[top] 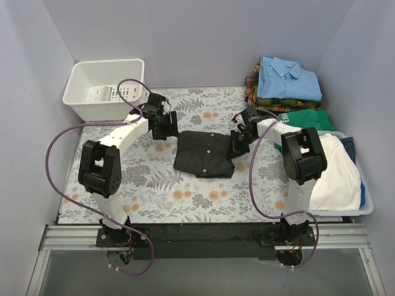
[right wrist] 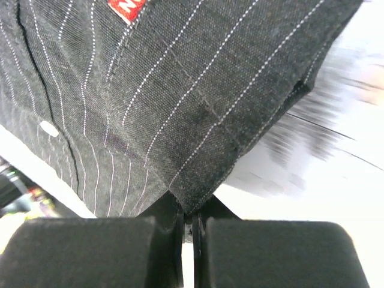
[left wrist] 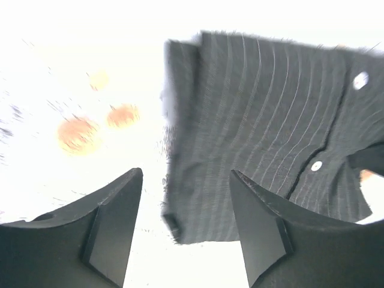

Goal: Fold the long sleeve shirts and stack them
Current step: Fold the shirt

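Note:
A folded black pinstriped shirt (top: 205, 153) lies in the middle of the floral tabletop. My right gripper (top: 238, 143) is at its right edge and shut on a corner of the cloth (right wrist: 191, 201), which runs pinched between the two fingers. My left gripper (top: 165, 129) stands open just off the shirt's upper left corner. In the left wrist view the shirt's near edge (left wrist: 198, 204) lies between and beyond the spread fingers, which do not touch it. A stack of folded shirts (top: 286, 83), light blue on plaid, sits at the back right.
A white basket (top: 108, 86) stands at the back left. A folded green garment (top: 303, 118) lies below the stack. A bin with white cloth (top: 336, 172) sits at the right edge, close to my right arm.

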Tool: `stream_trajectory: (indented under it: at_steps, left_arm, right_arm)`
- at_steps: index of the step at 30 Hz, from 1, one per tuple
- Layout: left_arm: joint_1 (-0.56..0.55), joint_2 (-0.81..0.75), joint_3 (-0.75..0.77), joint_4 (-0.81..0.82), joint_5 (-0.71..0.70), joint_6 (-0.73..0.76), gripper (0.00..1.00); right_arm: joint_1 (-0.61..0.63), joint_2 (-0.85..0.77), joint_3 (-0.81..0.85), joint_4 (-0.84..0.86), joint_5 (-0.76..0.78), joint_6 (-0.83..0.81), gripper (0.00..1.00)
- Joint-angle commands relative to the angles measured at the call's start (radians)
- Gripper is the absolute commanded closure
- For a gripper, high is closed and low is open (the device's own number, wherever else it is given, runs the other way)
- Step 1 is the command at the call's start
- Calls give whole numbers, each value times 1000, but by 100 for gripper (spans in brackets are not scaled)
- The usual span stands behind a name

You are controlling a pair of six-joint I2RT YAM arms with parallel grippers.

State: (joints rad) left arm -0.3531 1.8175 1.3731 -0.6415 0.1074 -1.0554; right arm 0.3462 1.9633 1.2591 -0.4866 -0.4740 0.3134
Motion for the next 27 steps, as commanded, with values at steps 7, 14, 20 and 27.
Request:
stream_trajectory:
  at_steps: [7, 14, 20, 27]
  left_arm:
    - [112, -78, 147, -9, 61, -34, 40]
    - [137, -50, 227, -9, 94, -35, 39]
    - [152, -27, 271, -21, 89, -41, 39]
    - [190, -29, 273, -17, 78, -94, 39]
  right_arm:
    - [-32, -129, 236, -314, 502, -204, 99]
    - [-27, -175, 479, -399, 800, -287, 99]
    - [100, -219, 614, -382, 1139, -385, 99]
    - [431, -218, 467, -196, 1519, -597, 99]
